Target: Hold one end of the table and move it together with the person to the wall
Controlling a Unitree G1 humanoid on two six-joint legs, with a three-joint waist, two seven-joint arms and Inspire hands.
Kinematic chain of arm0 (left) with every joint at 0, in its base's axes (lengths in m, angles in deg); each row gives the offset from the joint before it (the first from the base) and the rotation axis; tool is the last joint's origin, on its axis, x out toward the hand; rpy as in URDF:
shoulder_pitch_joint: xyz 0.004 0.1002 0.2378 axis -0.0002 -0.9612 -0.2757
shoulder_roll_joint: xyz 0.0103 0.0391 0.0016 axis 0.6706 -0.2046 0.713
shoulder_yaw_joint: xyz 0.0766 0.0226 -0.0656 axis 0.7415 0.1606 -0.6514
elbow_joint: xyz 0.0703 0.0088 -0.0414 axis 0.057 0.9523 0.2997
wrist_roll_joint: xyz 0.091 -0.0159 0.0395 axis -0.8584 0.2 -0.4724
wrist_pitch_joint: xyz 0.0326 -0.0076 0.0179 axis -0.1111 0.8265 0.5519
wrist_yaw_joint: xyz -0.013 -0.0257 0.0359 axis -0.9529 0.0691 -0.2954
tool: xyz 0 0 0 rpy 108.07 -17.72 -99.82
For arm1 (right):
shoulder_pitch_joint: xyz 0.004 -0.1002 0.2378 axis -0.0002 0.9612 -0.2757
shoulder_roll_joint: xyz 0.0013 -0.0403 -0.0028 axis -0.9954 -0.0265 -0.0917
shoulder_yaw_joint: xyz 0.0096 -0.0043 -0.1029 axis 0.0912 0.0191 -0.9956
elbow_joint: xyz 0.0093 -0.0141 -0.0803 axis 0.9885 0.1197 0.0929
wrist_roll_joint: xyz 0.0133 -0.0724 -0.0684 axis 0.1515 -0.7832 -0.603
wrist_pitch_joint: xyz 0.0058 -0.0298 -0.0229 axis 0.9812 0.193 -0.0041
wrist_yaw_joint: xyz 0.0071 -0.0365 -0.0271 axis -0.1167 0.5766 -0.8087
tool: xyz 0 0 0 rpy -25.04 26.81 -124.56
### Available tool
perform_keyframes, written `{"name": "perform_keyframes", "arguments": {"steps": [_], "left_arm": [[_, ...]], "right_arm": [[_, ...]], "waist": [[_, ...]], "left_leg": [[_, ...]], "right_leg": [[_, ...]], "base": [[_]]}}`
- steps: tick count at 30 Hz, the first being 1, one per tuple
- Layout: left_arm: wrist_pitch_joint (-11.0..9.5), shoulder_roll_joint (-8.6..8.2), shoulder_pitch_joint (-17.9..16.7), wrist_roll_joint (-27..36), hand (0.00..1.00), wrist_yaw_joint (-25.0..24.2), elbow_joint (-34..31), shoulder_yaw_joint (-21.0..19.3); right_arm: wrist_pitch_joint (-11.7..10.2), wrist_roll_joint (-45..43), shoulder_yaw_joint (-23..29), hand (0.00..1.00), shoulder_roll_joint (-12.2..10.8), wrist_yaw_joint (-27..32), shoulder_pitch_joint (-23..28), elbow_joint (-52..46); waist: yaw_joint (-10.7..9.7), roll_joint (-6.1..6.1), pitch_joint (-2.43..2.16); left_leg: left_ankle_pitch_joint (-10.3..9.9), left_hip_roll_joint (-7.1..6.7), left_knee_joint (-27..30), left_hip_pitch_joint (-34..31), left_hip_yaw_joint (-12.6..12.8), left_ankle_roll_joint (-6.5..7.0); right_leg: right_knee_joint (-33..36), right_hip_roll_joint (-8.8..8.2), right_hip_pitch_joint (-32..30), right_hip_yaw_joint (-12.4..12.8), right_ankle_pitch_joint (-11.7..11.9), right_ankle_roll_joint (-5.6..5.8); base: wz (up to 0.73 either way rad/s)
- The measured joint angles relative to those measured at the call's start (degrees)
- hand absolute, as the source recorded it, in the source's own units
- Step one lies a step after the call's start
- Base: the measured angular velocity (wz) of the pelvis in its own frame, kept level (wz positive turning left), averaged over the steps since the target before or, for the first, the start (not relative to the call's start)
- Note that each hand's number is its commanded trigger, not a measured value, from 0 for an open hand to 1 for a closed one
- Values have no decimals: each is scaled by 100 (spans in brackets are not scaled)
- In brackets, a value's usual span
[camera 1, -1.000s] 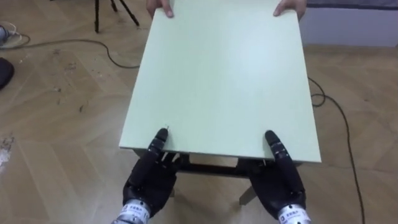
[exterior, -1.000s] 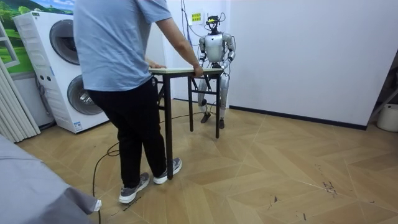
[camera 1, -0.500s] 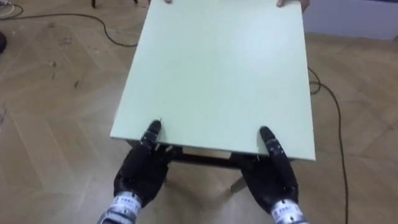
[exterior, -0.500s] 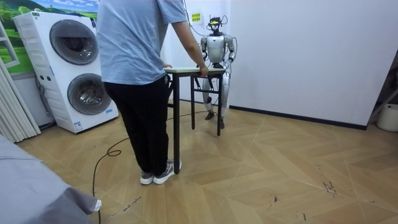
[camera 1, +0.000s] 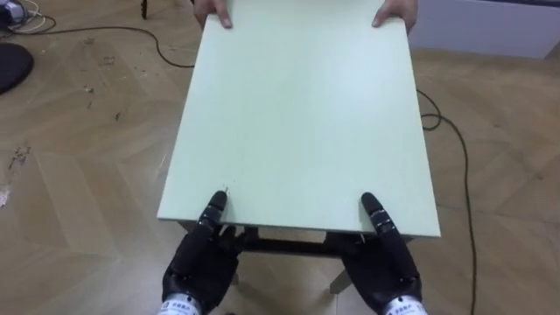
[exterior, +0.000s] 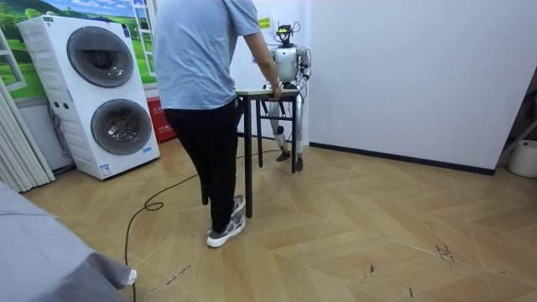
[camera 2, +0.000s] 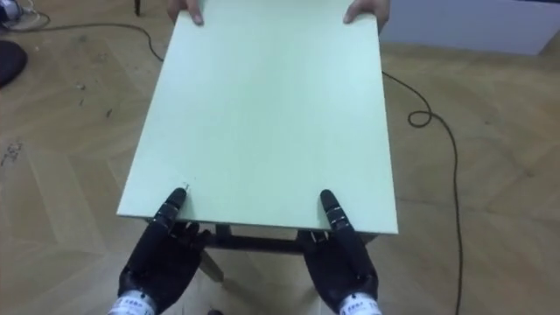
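Since the earlier frames, the table (exterior: 267,91) and the person (exterior: 205,84) have shifted toward the room view's right, toward the robot's end by the white wall (exterior: 403,75). The person is mid-stride, and the stacked washing machines (exterior: 101,92) now stand well apart from the table.

The robot's grip is unchanged. The left hand (camera 1: 203,258) and right hand (camera 1: 385,258) are each clamped on the near short edge, thumb lying on the pale green top and palm below it; the fingers underneath are partly visible. The person's hands (camera 1: 213,10) hold the far short edge.

The table's long axis runs straight ahead from the robot to the person. It lies directly in front of both hands, which sit level with each other, one near each corner, so neither is nearer.

Judgement: the carry is under way, and the next step calls for both hands to keep the edge level. A cable (camera 1: 455,149) lies on the floor (camera 1: 79,175) beside the table on the robot's right, a possible snag.
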Motion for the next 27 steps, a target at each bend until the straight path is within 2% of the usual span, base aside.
{"name": "perform_keyframes", "arguments": {"steps": [2, 4, 5, 6, 8, 10, 13, 16, 18, 19, 20, 21, 22, 24, 26, 27], "left_arm": [[0, -3, -5, 10, 100, -1, -1, 23], [7, 7, -7, 12, 100, -4, -1, 56], [9, 18, -15, 11, 100, -4, -1, 73], [11, 20, -15, 6, 100, -4, -1, 75], [12, 13, -13, 6, 100, -3, -13, 75], [11, 18, -12, 6, 100, 22, -86, 62], [5, 117, -11, 9, 100, 30, -97, 46], [2, 102, -11, 12, 100, 28, -98, 44], [-2, 45, -9, 5, 100, 28, -122, 44], [-3, -17, 7, -11, 100, 27, -168, 44], [-9, -76, 16, -2, 100, 25, -169, 35], [-8, -98, 43, 22, 100, 27, -168, 29], [-8, -113, 140, 90, 100, 31, -165, 31], [-29, -113, 316, 125, 100, 39, -165, 41], [-66, -114, 600, 153, 100, 133, -146, 66], [-90, -115, 664, 153, 100, 158, -145, 80]], "right_arm": [[-95, -6, -55, 100, 30, -15, 1, 0], [-108, -5, -38, 100, 18, -53, 55, -1], [-120, -5, -38, 100, 10, -68, 104, -12], [-141, -5, -56, 100, 9, -70, 116, -25], [-209, -4, -88, 100, 34, -72, 114, -57], [-240, -4, -105, 100, 46, -71, 110, -102], [-357, 39, -247, 100, 54, -64, 110, -102], [-483, 57, -315, 100, 53, -64, 109, -108], [-593, 21, -335, 100, 58, -64, 109, -144], [-673, -6, -373, 100, 79, -64, 81, -229], [-689, -11, -396, 100, 165, -46, -14, -263], [-701, -13, -399, 100, 188, -31, -78, -263], [-752, -13, -398, 100, 188, -21, -178, -263], [-808, -4, -385, 100, 195, -13, -275, -325], [-859, 16, -360, 100, 175, -11, -453, -332], [-887, 16, -357, 100, 178, -12, -485, -334]], "waist": [[-51, 89, 45], [-100, 133, 65], [-103, 164, 85], [-97, 190, 97], [-75, 315, 71], [-91, 323, 70], [-76, 330, 72], [-95, 342, 76], [-113, 364, 59], [-125, 442, 73], [-120, 554, 58], [-134, 591, 63], [-189, 625, 65], [-315, 628, 62], [-358, 643, 54], [-373, 642, 54]], "left_leg": [[-619, 87, 1072, 32, -108, -1], [-889, 168, 1651, 237, -96, 13], [-1014, 231, 1912, 475, -90, 1], [-1051, 271, 2011, 594, -74, -5], [-1056, 298, 2204, 1032, -128, -26], [-1145, 283, 1956, 1088, -112, -92], [-1145, 286, 1930, 1050, -110, -93], [-1157, 266, 1858, 947, -268, -111], [-1252, 228, 1571, 975, -348, -233], [-1403, 181, 1508, 992, -520, -296], [-1519, 163, 1636, 1074, -553, -281], [-1561, 150, 1630, 1162, -563, -280], [-1635, 70, 1552, 1369, -581, -275], [-1735, 0, 1209, 1718, -603, -293], [-2036, -55, 201, 2160, -605, -274], [-2107, -80, -65, 2239, -611, -263]], "right_leg": [[-24, 1, -5, -217, 50, -47], [-22, 10, -7, -318, 60, -74], [-21, 29, -18, -326, 55, -114], [-18, 44, -34, -327, 62, -112], [33, 106, -215, -318, 83, -50], [57, 113, -290, -294, 213, -48], [3, 154, -305, -287, 289, -110], [-15, 183, -350, -372, 351, -203], [-105, 186, -435, -488, 426, -276], [-141, 196, -535, -642, 519, -369], [-153, 231, -624, -760, 579, -447], [-155, 241, -660, -809, 606, -472], [-171, 246, -743, -910, 669, -506], [-178, 244, -941, -1041, 769, -550], [-304, 243, -1258, -1187, 1023, -609], [-341, 231, -1333, -1205, 1096, -613]], "base": [[1], [16], [9], [0], [-6], [-5], [2], [16], [18], [-3], [-11], [0], [34], [41], [30], [25]]}}
